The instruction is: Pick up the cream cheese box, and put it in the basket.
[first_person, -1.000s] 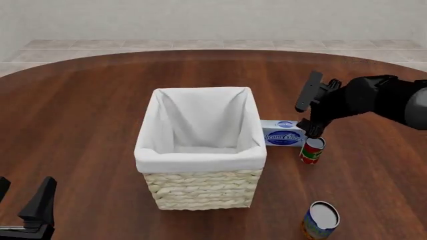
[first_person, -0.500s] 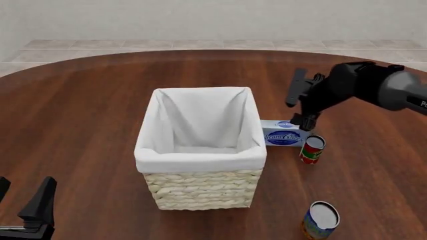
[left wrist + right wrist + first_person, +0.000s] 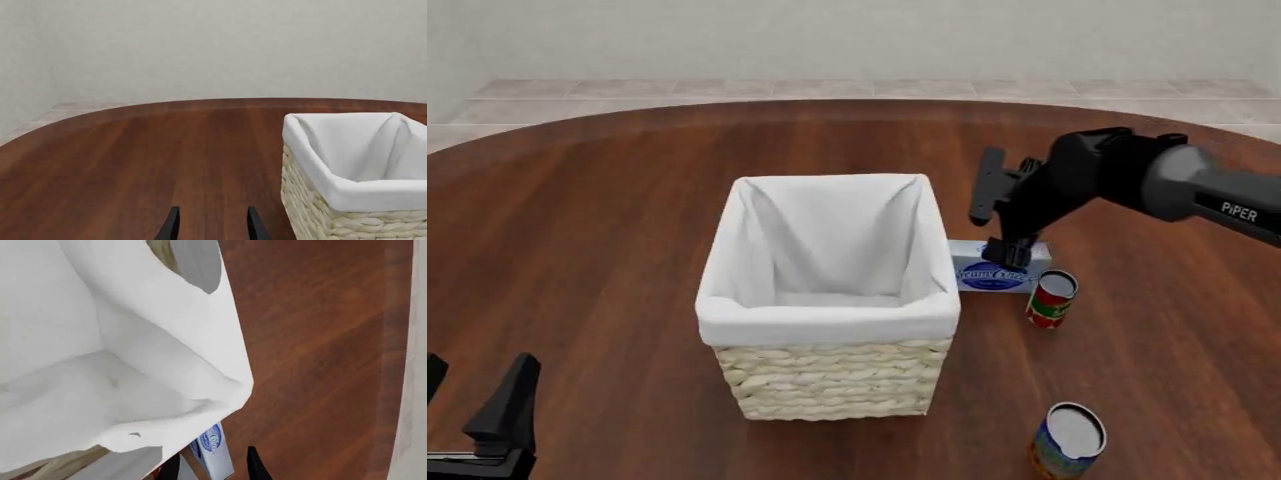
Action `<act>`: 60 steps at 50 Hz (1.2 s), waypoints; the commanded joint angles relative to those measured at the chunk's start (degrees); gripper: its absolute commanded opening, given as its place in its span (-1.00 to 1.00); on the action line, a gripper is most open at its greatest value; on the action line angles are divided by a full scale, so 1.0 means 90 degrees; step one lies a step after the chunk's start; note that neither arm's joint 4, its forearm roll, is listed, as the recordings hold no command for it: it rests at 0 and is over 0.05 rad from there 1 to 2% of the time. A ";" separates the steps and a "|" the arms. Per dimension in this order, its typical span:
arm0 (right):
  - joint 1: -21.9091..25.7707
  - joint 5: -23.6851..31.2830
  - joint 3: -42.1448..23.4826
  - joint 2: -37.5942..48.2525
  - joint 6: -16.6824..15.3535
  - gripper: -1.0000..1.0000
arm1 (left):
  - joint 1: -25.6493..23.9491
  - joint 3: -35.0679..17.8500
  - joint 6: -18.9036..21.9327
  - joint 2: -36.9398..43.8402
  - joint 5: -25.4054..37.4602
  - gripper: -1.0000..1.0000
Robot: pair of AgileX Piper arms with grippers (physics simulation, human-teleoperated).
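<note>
One round dark wood table, pale tiled floor behind, both hands spread, empty.

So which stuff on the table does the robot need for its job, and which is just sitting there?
Needed:
cream cheese box
basket
right gripper, open, above the box

Just sitting there:
red-green can
blue-yellow can
left gripper, open, parked near the table's front edge
</note>
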 commanded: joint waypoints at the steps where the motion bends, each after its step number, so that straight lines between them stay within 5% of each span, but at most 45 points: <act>1: 0.0035 0.0076 -0.0175 0.0160 -0.0096 1.00 | 0.0000 0.0000 0.0000 0.0000 0.0000 1.00; 43: -0.0043 0.0320 -0.0928 0.1210 -0.0440 1.00 | 0.0000 0.0000 0.0000 0.0000 0.0000 1.00; 52: -0.0018 0.0204 -0.0660 0.1110 -0.0659 1.00 | 0.0000 0.0000 0.0000 0.0000 0.0000 1.00; 60: -0.0400 -0.0182 -0.0139 0.1038 -0.1456 1.00 | 0.0000 0.0000 0.0000 0.0000 0.0000 1.00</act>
